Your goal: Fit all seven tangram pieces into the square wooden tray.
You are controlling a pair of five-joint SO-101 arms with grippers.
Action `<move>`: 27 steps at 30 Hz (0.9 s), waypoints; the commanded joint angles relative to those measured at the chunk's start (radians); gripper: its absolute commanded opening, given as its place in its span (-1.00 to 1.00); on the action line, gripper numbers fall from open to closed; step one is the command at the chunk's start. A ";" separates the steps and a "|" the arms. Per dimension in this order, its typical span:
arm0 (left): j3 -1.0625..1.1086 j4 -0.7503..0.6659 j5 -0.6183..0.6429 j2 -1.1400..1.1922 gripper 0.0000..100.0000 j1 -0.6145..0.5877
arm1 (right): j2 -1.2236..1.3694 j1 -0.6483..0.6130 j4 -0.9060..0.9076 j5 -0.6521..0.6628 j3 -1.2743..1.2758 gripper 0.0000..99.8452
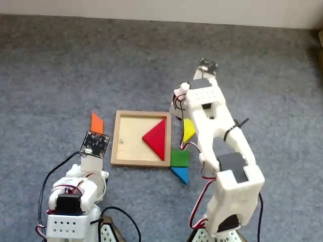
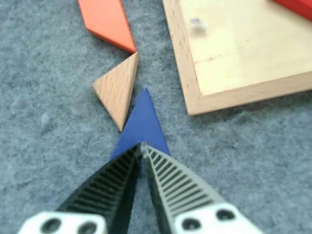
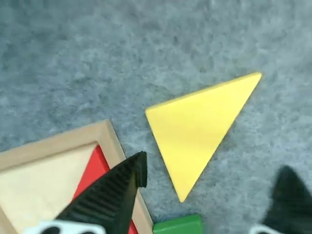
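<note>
Straddling the yellow triangle point(image 3: 200, 126) right of the wooden tray point(image 1: 115, 138), the right gripper point(image 3: 214, 170) gapes wide, while the left gripper point(image 2: 142, 148) is clenched at the dark blue triangle point(image 2: 143, 124) left of it.

No text, number or brand can be read anywhere. On the bare floor of the wooden tray point(image 2: 195, 92), near one edge, sits a small pale mark point(image 2: 195, 22); it may be a sticker or a bit of print, but it is too blurred to make out. The dark circuit board point(image 1: 96, 143) on one arm carries tiny light specks, too small to read as letters.
</note>
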 commanded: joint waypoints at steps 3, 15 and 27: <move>0.019 0.005 -0.005 -0.042 -0.99 0.012 | 0.048 -0.016 0.004 -0.057 -0.136 -0.10; 0.019 0.005 -0.005 -0.042 -0.99 0.012 | 0.237 -0.016 0.004 -0.115 -0.285 -0.10; 0.019 0.005 -0.005 -0.042 -0.99 0.012 | 0.249 0.030 -0.038 -0.180 -0.282 -0.25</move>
